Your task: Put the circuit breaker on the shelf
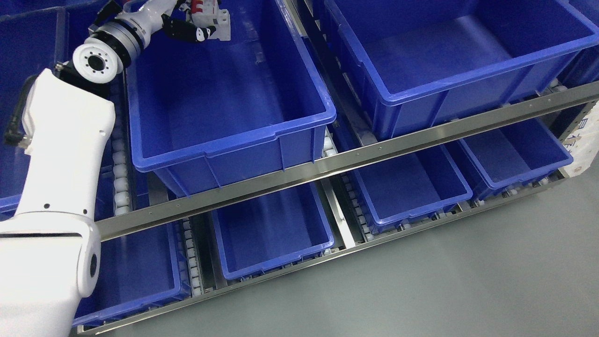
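Grey floor point(468, 290) under a metal flow-rack shelf point(327, 164) with roller tracks, loaded with open blue bins on two levels, a big blue bin point(224, 89) sitting upper left and another one to its right. The left hand point(187, 21) reaches in from the lower left over that big bin's far end, dark fingers point(187, 32) curled around the circuit breaker point(211, 18), a white block with red switches held up near the top edge, inside the bin's back corner. Can't see the right arm at all.
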